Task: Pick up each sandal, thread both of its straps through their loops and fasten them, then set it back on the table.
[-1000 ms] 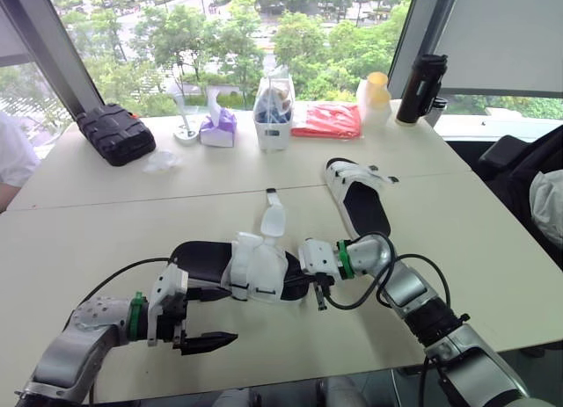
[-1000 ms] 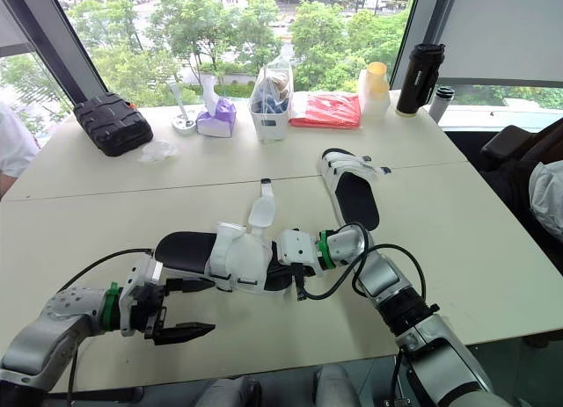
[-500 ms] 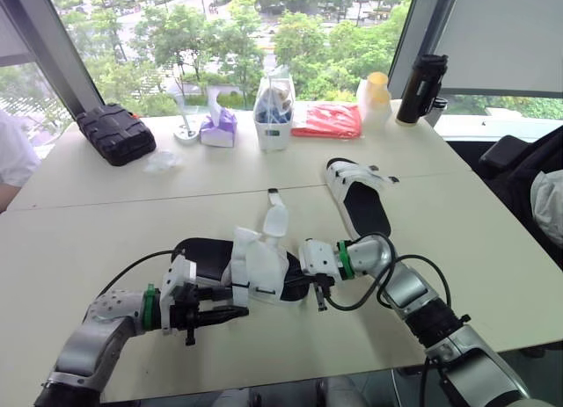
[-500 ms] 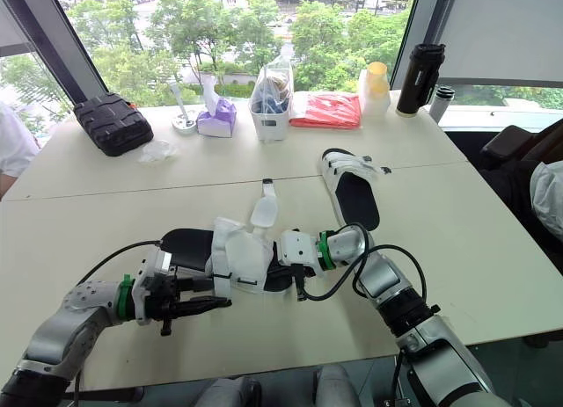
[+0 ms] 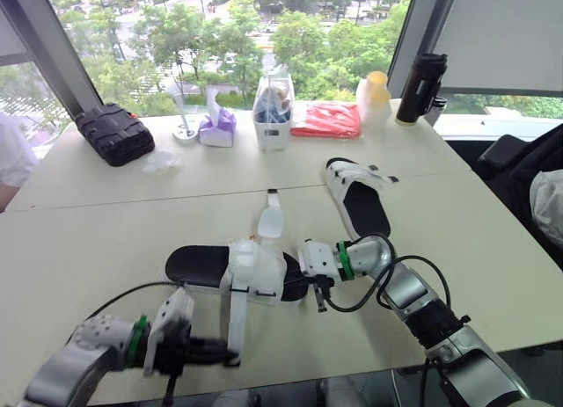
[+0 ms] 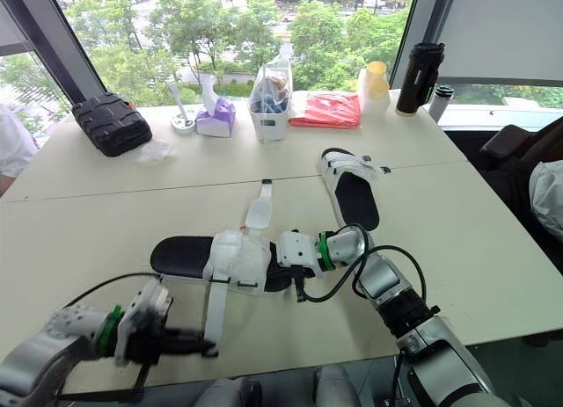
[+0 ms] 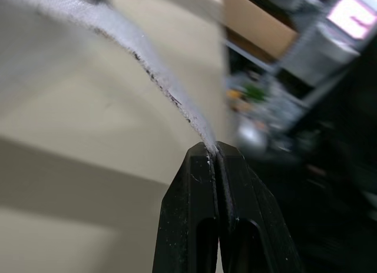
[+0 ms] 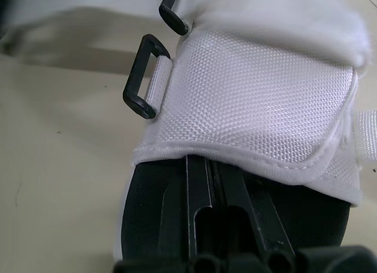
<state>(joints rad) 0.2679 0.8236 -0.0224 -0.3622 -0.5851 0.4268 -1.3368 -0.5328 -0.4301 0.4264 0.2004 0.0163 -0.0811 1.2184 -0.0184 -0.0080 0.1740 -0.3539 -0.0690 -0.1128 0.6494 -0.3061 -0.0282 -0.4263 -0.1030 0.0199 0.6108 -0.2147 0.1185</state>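
The near sandal (image 5: 207,265) lies close to the table's (image 5: 97,240) front edge, with its long axis left to right. It has a black footbed and a white upper. One strap (image 5: 237,323) runs straight toward the robot, its tip pinched in the closed left gripper (image 5: 230,358). The other strap (image 5: 269,218) points away. The right gripper (image 5: 297,279), fingers together, is tucked at the sandal's right end. A bin (image 5: 274,121) at the far edge is stuffed full, contents unclear.
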